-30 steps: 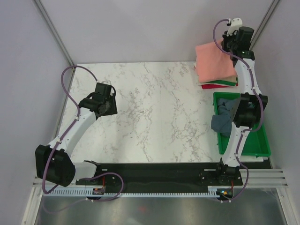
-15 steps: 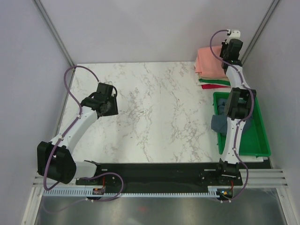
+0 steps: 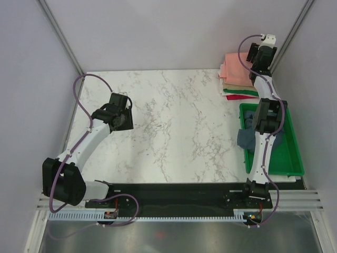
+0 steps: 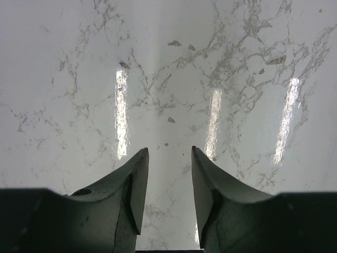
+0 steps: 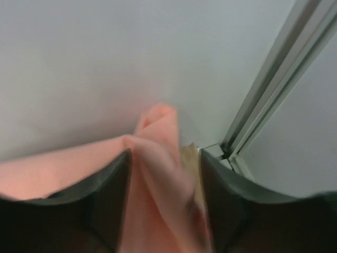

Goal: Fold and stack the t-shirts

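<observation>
A stack of folded t-shirts sits at the table's back right corner: a salmon-pink shirt (image 3: 236,68) on top, then tan (image 3: 235,86), green (image 3: 243,91) and red (image 3: 238,97) edges below. My right gripper (image 3: 256,58) hangs at the stack's far right edge. In the right wrist view its jaws (image 5: 164,153) stand open, with a loose, blurred fold of the pink shirt (image 5: 52,171) between them and the tan shirt (image 5: 188,158) showing beside it. A slate blue-grey shirt (image 3: 247,138) lies crumpled in the tray. My left gripper (image 3: 121,118) (image 4: 169,153) is open and empty over bare marble.
A rigid green tray (image 3: 288,158) stands along the right edge, in front of the stack. Grey walls and a metal corner post (image 5: 274,79) close in behind the stack. The right arm reaches over the tray.
The right arm has moved back toward the corner and the pink shirt has come down onto the stack, with a loose fold still raised between the jaws. Its jaws have opened. The left arm has stayed put.
</observation>
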Robot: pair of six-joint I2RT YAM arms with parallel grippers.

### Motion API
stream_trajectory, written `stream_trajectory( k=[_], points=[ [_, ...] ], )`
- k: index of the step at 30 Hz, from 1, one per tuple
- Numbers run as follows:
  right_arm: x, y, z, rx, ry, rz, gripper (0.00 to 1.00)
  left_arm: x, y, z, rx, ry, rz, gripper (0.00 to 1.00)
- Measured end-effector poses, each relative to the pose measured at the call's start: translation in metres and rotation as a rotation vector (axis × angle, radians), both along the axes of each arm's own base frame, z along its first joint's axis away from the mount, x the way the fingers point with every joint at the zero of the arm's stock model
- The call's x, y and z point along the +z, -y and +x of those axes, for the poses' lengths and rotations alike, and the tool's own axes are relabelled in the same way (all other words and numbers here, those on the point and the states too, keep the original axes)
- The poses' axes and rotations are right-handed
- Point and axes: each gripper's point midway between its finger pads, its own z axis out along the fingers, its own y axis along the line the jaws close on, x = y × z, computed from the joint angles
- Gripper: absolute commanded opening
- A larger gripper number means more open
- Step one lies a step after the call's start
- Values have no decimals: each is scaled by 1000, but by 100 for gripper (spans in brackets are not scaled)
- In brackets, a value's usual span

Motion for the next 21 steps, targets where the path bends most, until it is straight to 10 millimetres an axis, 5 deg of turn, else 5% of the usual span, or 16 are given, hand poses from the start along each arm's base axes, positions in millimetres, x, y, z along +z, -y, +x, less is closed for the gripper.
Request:
stream_trajectory(
  k=[4,11,14,21],
  points=[
    [5,9,0,-38,24,5,98,0,3,-1,-10,-1,-3,45],
    [47,25,-17,-130,94,33,98,7,7,-3,-25,22,-9,45],
    [87,24,-40,-146,147,89,98,14,7,-3,-26,45,-16,45],
    [213,5,-126,-7,378,314,98,25,8,-5,-30,80,-27,45]
  ],
)
